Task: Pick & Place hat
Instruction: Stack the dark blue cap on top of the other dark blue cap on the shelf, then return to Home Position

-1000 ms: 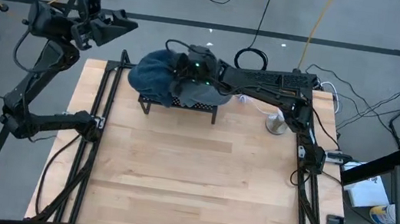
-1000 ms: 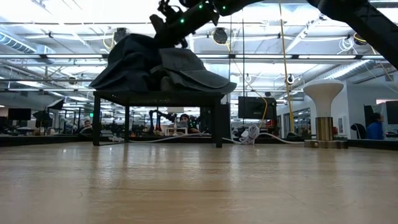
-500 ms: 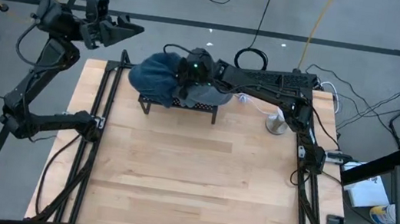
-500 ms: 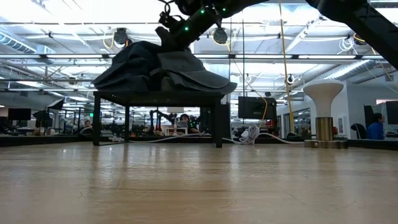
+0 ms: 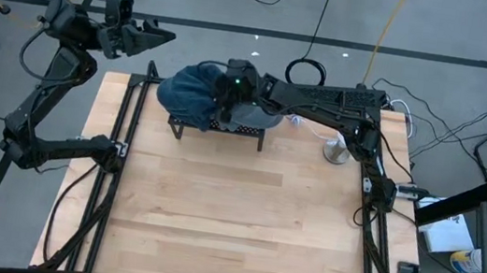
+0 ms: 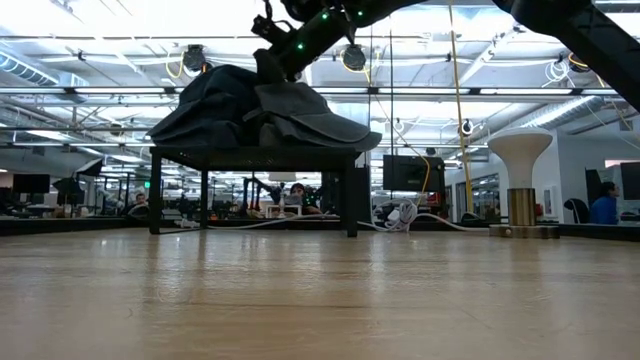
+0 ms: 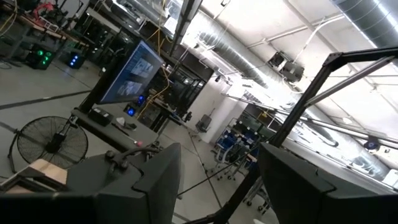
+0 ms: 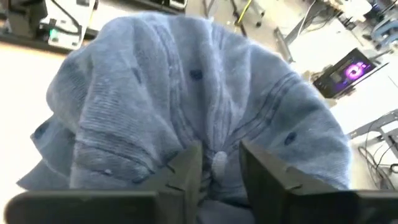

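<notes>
At twelve o'clock, the crumpled blue fabric hat [image 5: 195,92] on the small black metal stand [image 5: 216,129] blocks passage, with the white mushroom-shaped post [image 5: 336,150] at two. The pale wooden tabletop [image 5: 232,220] toward six lies open.

Overhead, table-level, two wrist cameras

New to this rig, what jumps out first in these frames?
The blue hat heaped on a small black rack at the table's far edge, with the right gripper down on its crown, fingers opening around the top button. The left gripper is raised off the table's far left corner, open and pointing into the room. A white mushroom-shaped stand sits to the rack's right.
</notes>
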